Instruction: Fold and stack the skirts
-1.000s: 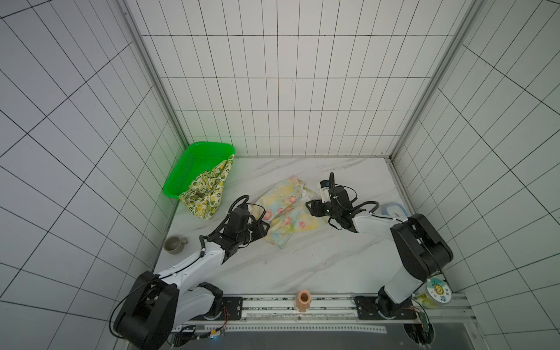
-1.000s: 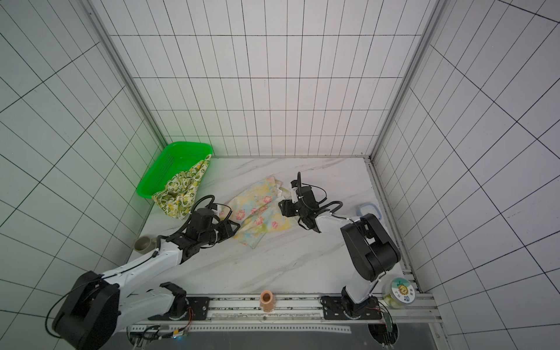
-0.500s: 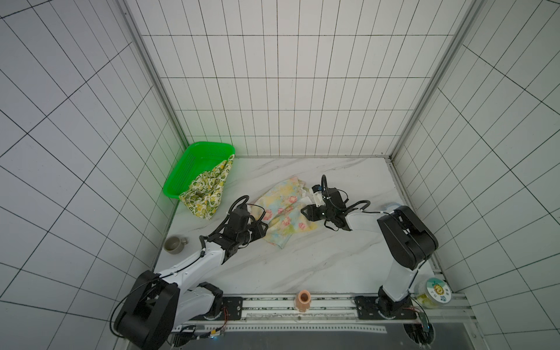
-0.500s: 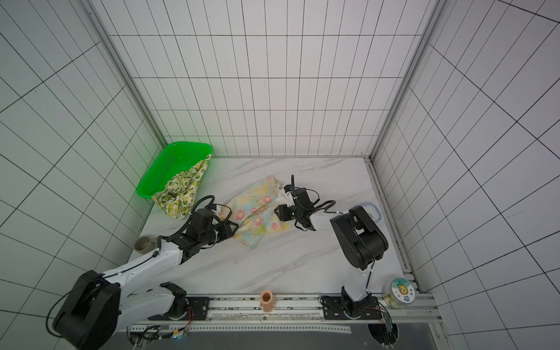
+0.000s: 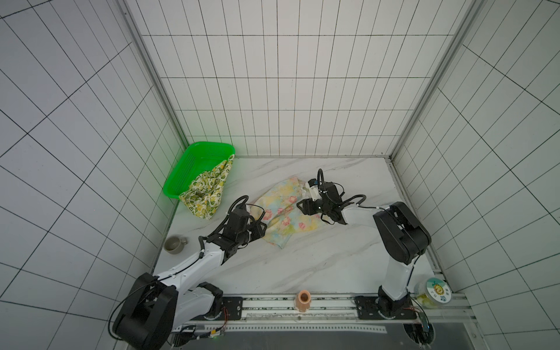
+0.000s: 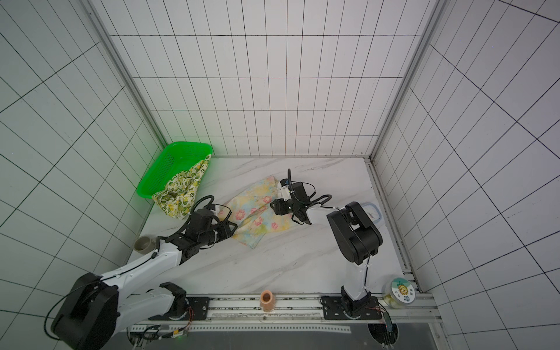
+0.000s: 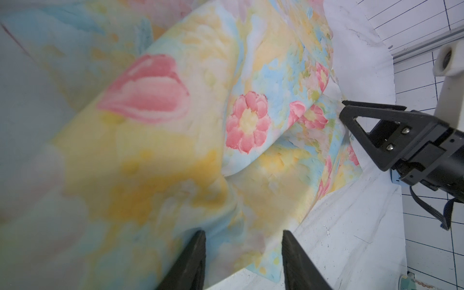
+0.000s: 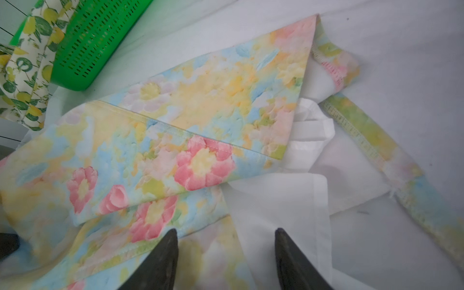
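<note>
The pastel yellow-blue skirt (image 5: 285, 216) (image 6: 257, 216) with pink flowers lies half folded and rumpled mid-table, its white lining (image 8: 283, 200) showing. My left gripper (image 5: 263, 228) (image 6: 232, 229) is at its left edge; in the left wrist view it (image 7: 242, 233) stands open with cloth under its tips. Low over the skirt's right side, my right gripper (image 5: 300, 206) (image 6: 273, 206) (image 8: 224, 232) is open above the printed edge and lining. The cream lemon skirt (image 5: 209, 192) (image 6: 181, 192) hangs over the rim of the green basket (image 5: 194, 169) (image 6: 169, 169).
A grey cup (image 5: 174, 244) (image 6: 145, 244) stands by the left wall. On the front rail are a peach cylinder (image 5: 303, 300) (image 6: 266, 300) and a round lidded tub (image 5: 433, 292) (image 6: 400, 291). A blue-rimmed lid (image 6: 372, 212) lies by the right wall.
My right gripper has slid a little left onto the pastel skirt and its elbow has swung inward. The left arm has hardly moved.
</note>
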Available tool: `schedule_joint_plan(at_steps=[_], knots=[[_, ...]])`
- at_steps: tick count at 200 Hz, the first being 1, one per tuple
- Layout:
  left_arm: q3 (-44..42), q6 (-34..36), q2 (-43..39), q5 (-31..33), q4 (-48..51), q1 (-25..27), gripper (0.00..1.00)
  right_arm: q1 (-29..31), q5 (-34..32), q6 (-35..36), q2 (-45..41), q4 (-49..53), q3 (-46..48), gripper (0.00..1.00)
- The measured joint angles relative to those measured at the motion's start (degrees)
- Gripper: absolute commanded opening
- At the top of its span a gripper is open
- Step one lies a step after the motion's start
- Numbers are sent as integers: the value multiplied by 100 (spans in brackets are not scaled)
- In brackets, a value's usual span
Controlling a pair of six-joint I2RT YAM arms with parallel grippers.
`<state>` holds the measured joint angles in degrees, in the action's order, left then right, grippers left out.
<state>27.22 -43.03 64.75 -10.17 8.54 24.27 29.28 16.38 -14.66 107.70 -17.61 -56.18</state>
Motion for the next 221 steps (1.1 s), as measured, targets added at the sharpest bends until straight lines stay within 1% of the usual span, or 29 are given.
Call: schedule_joint_plan(at_steps=[6, 12, 16, 24, 36, 39, 63, 91, 118, 153, 178, 198, 221], knots=[[0, 0, -9, 9, 15, 0, 48, 0, 4, 0, 13, 37, -2, 50], [0, 0, -20, 11, 31, 0, 48, 0, 11, 20, 15, 57, 0, 42], [2, 2, -22, 13, 37, 0, 48, 0, 17, 28, 15, 70, -2, 37], [2, 2, -26, 20, 39, -4, 48, 0, 48, 42, 11, 66, -2, 21], [0, 2, -28, 26, 42, -11, 48, 2, 79, 31, -9, 85, -2, 5], [2, 2, -28, 28, 46, -11, 48, 2, 90, 50, -15, 85, -2, 0], [2, 20, -33, 42, 70, -55, 48, 2, 120, 55, -225, 201, -2, 0], [15, 85, -72, 72, 146, -254, 47, 0, 107, 87, -863, 503, -114, 0], [140, 254, -151, 90, 330, -450, 47, -13, 72, 129, -1377, 927, -772, 0], [267, 466, -505, 66, 463, -455, 45, -13, -15, 181, -1906, 1318, -1786, 0], [240, 516, -841, -11, 522, -348, 39, -13, -66, 179, -2223, 1427, -2304, 0], [111, 511, -1132, -83, 516, -105, 34, -13, -66, 181, -2199, 1589, -2835, 0], [-61, 470, -1331, -271, 420, 173, 33, -2, -173, 166, -2035, 1939, -3453, 0]])
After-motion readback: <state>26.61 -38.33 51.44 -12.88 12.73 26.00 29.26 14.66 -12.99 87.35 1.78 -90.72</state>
